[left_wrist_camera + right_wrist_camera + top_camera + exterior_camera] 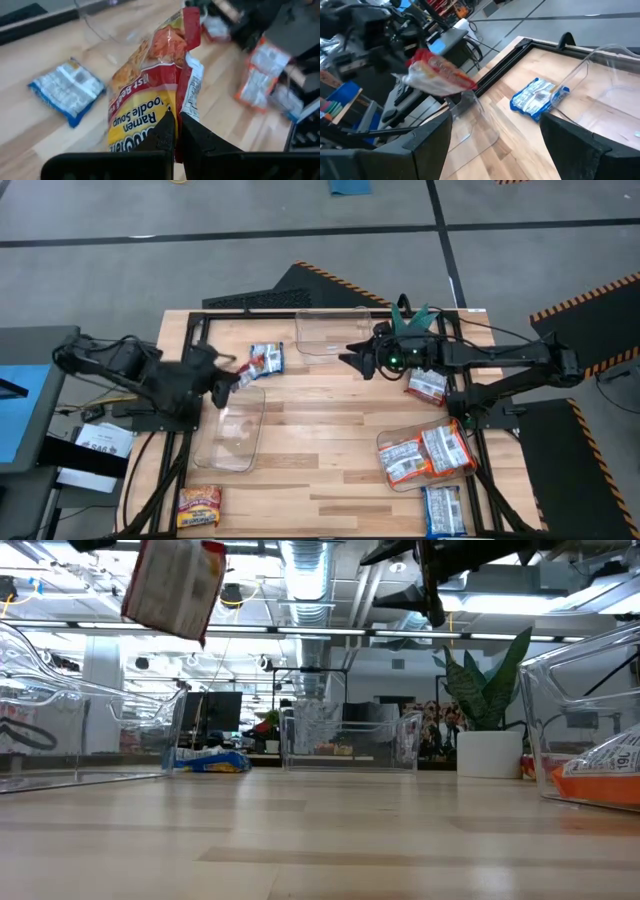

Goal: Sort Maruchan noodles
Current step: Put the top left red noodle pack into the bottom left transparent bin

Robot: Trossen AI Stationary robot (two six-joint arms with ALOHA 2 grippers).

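Above the far end of the long clear plastic bin (232, 432) on my left side of the counter (330, 480), my left claw (175, 131) was pinched tight on the lower edge of a red-and-yellow crinkled plastic ramen packet (152, 85), which stood up from my fingers, clear of the wood. This was the carrying step, I judged: one packet lifted and on its way to a bin. Just beyond that claw a blue-and-white flat ramen packet (268, 359) lay on the bare wood, beside the second clear bin (330, 330) at the far edge.

My right claw (350, 357) hung in the air near that far bin, its fingers spread wide and holding nothing. Behind it, on its own side, a third clear bin (385, 442) already held orange-and-white packets (425, 452); one more packet (428, 386) lay just by the arm and a blue one (444, 510) at the near edge. A yellow-and-red packet (199, 505) lay at the near left corner.

Next, I reckoned, the left claw had to come down over the empty long bin and let go inside its walls.
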